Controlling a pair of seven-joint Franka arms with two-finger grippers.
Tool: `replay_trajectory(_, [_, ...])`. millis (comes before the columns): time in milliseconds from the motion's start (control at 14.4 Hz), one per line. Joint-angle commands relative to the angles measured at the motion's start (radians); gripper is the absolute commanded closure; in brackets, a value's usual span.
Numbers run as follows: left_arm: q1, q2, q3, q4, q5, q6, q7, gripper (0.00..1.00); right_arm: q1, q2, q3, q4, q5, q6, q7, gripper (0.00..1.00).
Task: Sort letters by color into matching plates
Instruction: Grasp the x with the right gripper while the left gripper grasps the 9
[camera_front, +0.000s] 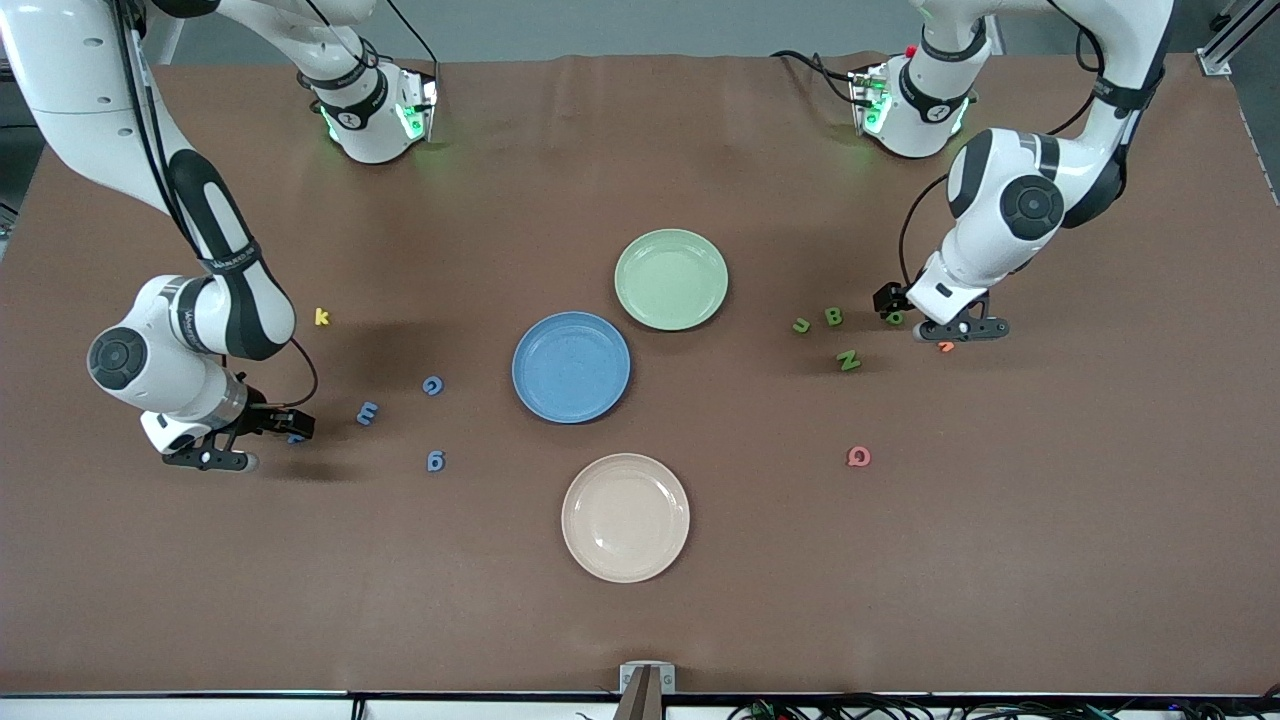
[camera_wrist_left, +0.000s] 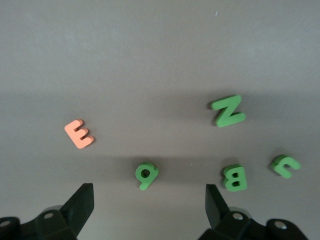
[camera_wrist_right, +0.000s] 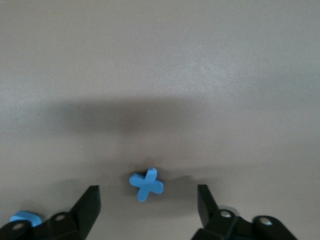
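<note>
Directly between the spread fingers of the right tool lies a blue X flat on the surface, so a straight descent suffices. Likewise the left tool, open and empty, straddles a green 6.

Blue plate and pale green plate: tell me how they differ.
Colour: the blue plate is mid blue, the pale green plate a light mint.
Place: the blue plate lies nearer the front camera and toward the right arm's end of the table; the pale green plate lies farther away and toward the left arm's end.
Shared: both are round, shallow, about the same size, holding no letters, and lying almost rim to rim.
</note>
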Motion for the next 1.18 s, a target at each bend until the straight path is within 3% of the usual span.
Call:
replay_trajectory(0, [0.008,0.030,-0.007,-0.044,0.035,0.081,-0.010,0.02,-0.004,0.013,0.007,-0.005,0.010,0.020,0.010,0.23])
replay_trajectory(556, [0.014,0.124,-0.006,-0.061,0.040,0.193,-0.008,0.11,-0.003,0.037,0.008,-0.008,0.010,0.036,0.011,0.40])
replay_trajectory(695, [0.014,0.124,-0.004,-0.067,0.046,0.193,-0.008,0.15,-0.003,0.037,0.010,-0.007,0.010,0.036,0.013,0.51])
replay_trajectory(973, [0.037,0.154,-0.004,-0.067,0.098,0.219,-0.010,0.25,-0.004,0.036,0.010,-0.007,0.010,0.027,0.013,0.93])
replay_trajectory(1112, [0.038,0.157,-0.004,-0.067,0.100,0.232,-0.010,0.27,-0.004,0.036,0.010,-0.004,0.010,0.025,0.003,0.98])
